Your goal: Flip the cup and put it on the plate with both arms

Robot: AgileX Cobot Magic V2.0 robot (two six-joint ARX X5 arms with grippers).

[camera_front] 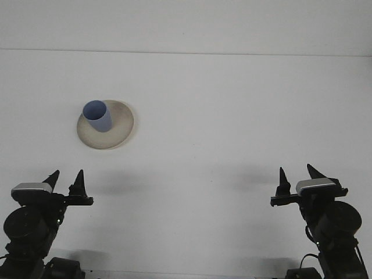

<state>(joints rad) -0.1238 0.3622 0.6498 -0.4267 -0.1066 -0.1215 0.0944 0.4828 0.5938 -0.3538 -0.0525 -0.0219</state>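
The blue cup stands upright on the plate, far left. Both claws, left and right, sit near, spread apart, holding nothing.

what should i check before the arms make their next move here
1. Cup on plate: the blue cup stands on the beige plate, mouth up. ok
2. Cup placement: it sits toward the plate's left rim, not centred, but within the rim. ok
3. Left gripper free of the cup: open, empty, low at the near edge, well apart from the plate. ok
4. Right gripper free: open, empty, at the near right. ok
5. Path between arms and plate: only bare white table shows. ok
6. Cup steady, not rocking: one still view. cannot tell
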